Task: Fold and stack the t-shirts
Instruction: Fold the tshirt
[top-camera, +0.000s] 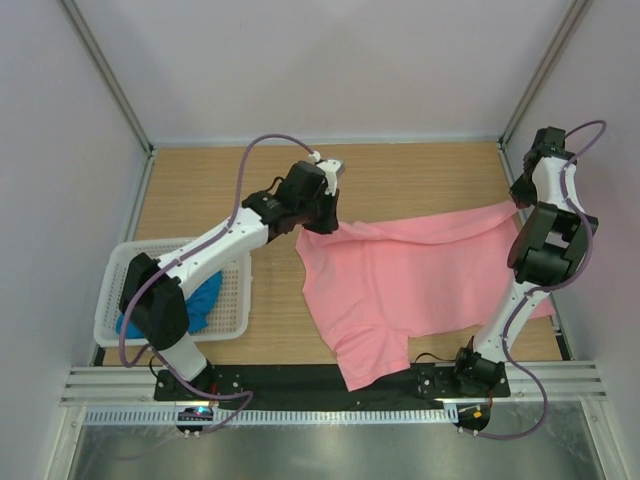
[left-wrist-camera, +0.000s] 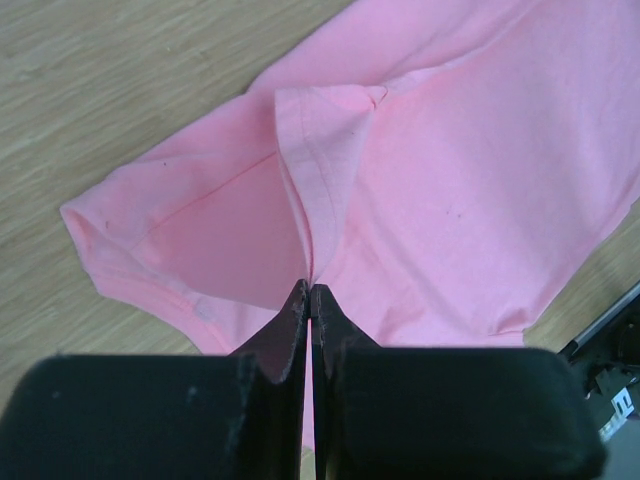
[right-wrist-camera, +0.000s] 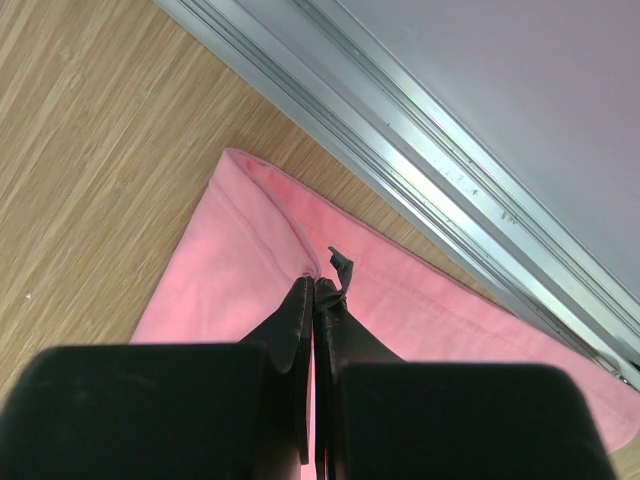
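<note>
The salmon pink t-shirt (top-camera: 400, 285) lies spread over the middle and right of the wooden table, its lower part hanging over the near edge. My left gripper (top-camera: 322, 222) is shut on the shirt's upper left corner; in the left wrist view its fingertips pinch a raised fold of pink t-shirt (left-wrist-camera: 420, 180) at my left gripper (left-wrist-camera: 310, 292). My right gripper (top-camera: 522, 200) is shut on the shirt's upper right hem; the right wrist view shows my right gripper (right-wrist-camera: 318, 285) clamped on a pink t-shirt (right-wrist-camera: 230, 290) edge. The blue t-shirt (top-camera: 203, 300) sits crumpled in the basket, partly under the left arm.
A white perforated basket (top-camera: 237, 300) stands at the left of the table. Metal frame rails (right-wrist-camera: 420, 150) and grey walls close in the right side and back. A black base plate (top-camera: 300, 378) runs along the near edge. Bare wood (top-camera: 420, 180) lies behind the shirt.
</note>
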